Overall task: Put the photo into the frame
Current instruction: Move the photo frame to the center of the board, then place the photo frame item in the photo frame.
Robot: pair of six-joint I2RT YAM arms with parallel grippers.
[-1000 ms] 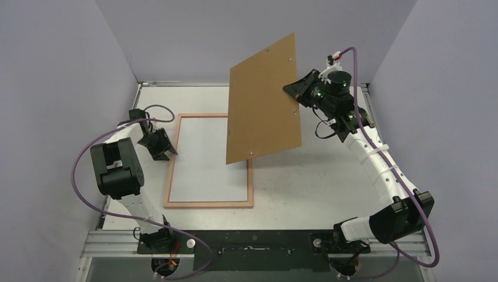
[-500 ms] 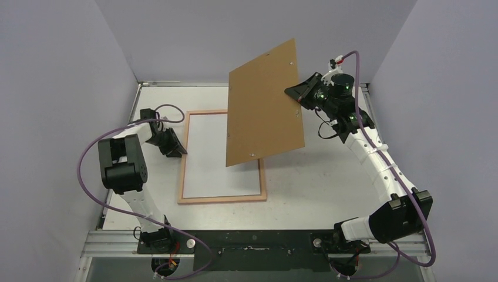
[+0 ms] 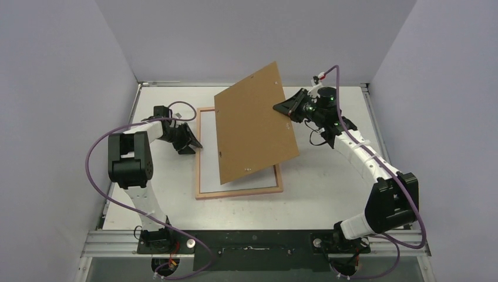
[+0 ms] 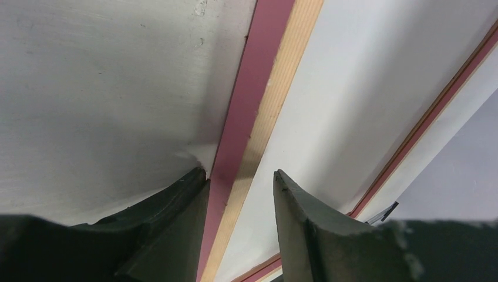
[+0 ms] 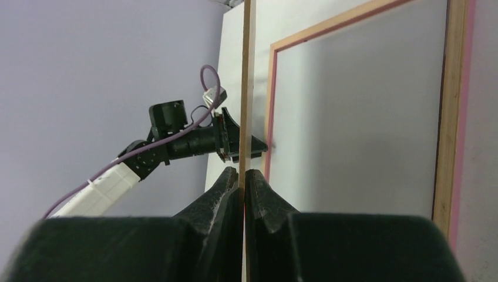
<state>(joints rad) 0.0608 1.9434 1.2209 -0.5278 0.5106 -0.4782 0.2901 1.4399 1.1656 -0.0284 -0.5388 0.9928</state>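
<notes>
At 9 o'clock a strip of bare table [image 3: 155,176] lies between the side wall and the frame [image 3: 241,192]. The left arm fills the far part of that strip. The left gripper [image 3: 189,143] is low at the frame's 10 o'clock, its jaws apart and straddling the left rail [image 4: 258,106]: one finger on the table side, the other over the inner opening and not touching the rail.

The frame lies flat with its tan back up. The photo [image 3: 209,158] appears to lie inside it, white side up.

A brown backing board [image 3: 255,126] hangs tilted over the frame from 12 to 4 o'clock, covering most of the opening. Only the left band and the near rail show.

The right gripper [image 3: 281,108] is clamped tight on the board's right edge at 2 o'clock. Open tabletop runs from 3 to 5 o'clock.
</notes>
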